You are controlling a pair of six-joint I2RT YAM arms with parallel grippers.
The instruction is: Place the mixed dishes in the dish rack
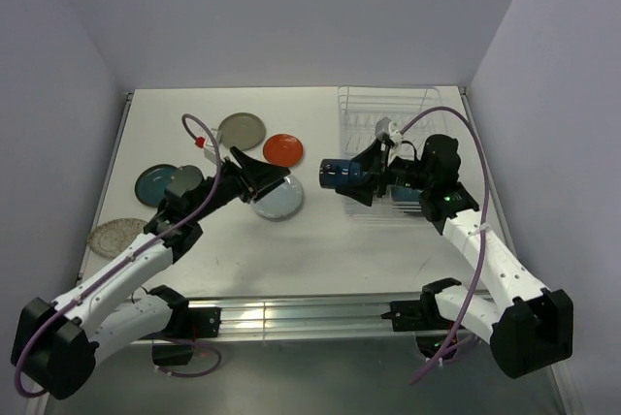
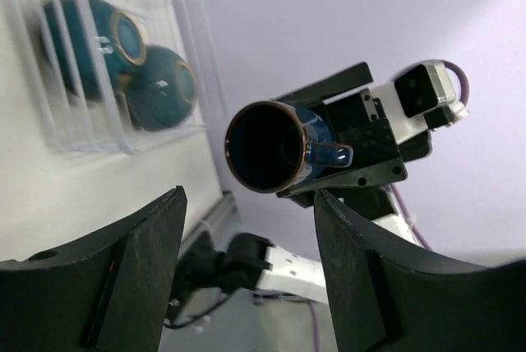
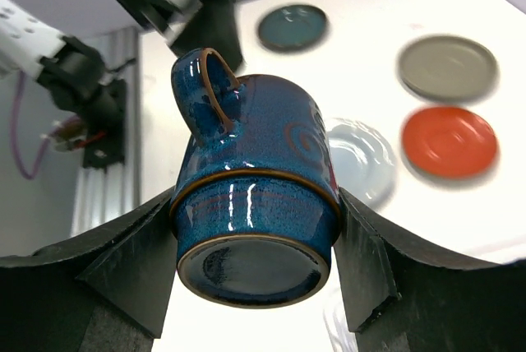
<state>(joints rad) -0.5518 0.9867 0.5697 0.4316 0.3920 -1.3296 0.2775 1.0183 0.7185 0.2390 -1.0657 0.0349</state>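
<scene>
Mug-loading step, I'd say. The right claw (image 3: 256, 220) is pinching the blue mug (image 1: 337, 173) by its sides. It's in the air, tipped on its side, mid-frame in the top view at the left edge of the dish rack (image 1: 388, 95). The left claw (image 2: 246, 237) is spread wide with nothing in it, above the pale plate (image 1: 281, 200). Two teal pieces (image 2: 90, 39) already sit in the rack.

Next, probably: carry the mug rightward over a free spot, lower it, let go. The orange-red plate (image 1: 283, 149) and the others wait on the bench (image 1: 320, 250), upper left.
</scene>
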